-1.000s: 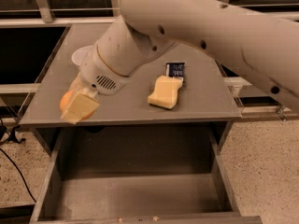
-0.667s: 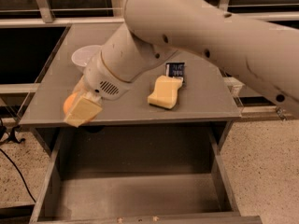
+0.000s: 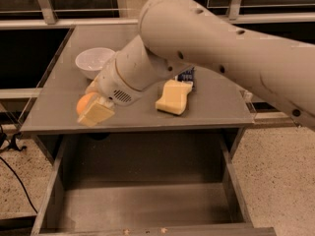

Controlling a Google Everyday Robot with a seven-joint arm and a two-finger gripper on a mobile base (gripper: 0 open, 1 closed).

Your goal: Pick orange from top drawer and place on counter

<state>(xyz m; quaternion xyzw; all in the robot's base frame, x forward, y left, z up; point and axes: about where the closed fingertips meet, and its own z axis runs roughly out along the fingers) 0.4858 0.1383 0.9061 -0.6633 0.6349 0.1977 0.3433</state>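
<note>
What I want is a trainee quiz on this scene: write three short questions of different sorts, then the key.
1. True or false: the orange lies on the floor of the top drawer.
2. Which thing lies on the counter to the right of the gripper in the camera view? A a mug; B a pale yellow sponge; C a banana.
3. Short answer: is the top drawer open or shut?
Key: 1 false, the gripper's fingers are shut on it above the counter's front left part; 2 B; 3 open.
</note>
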